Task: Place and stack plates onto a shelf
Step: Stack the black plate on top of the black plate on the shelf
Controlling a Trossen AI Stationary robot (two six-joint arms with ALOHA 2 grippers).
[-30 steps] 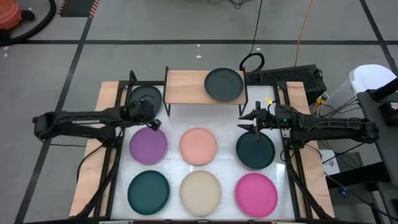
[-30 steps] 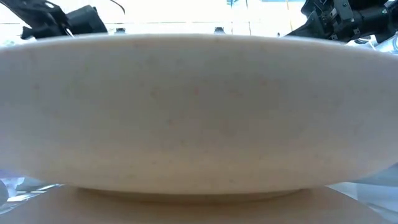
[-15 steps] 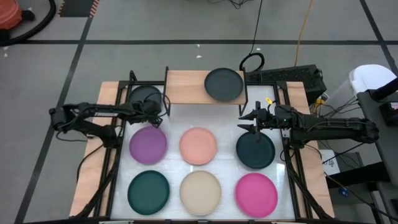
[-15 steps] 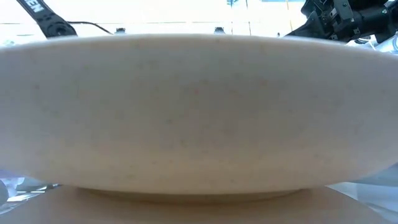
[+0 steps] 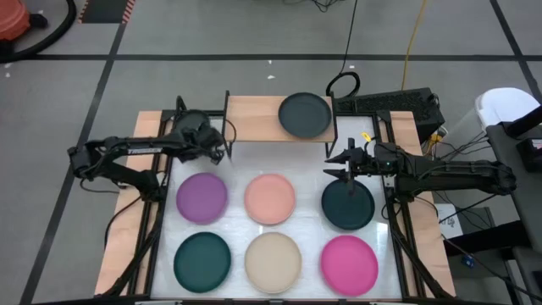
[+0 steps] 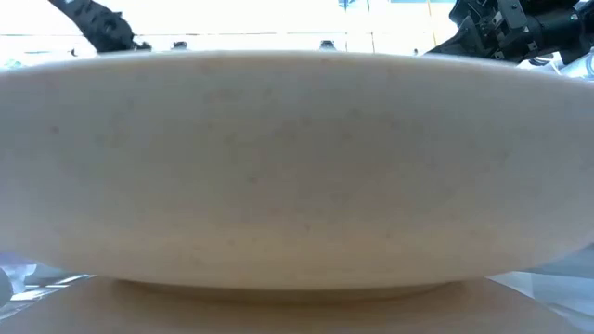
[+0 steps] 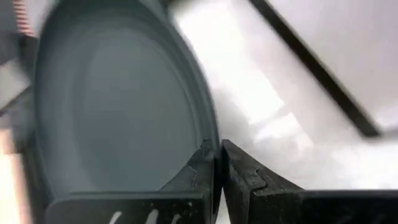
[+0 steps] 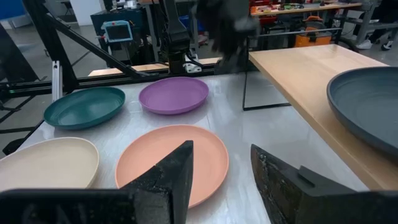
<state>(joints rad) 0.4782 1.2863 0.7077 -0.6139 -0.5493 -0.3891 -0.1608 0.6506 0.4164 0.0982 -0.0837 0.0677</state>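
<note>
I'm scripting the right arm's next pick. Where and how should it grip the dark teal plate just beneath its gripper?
Grip the raised rim, not the middle: the round, shallow dark teal plate lies flat on the white table, so only its edge offers a pinch. Probably best the far rim, directly under the open right gripper, coming from above, one finger inside the lip, one outside.

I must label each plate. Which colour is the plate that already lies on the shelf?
Dark grey. The plate on the shelf shows best in the high view.
</note>
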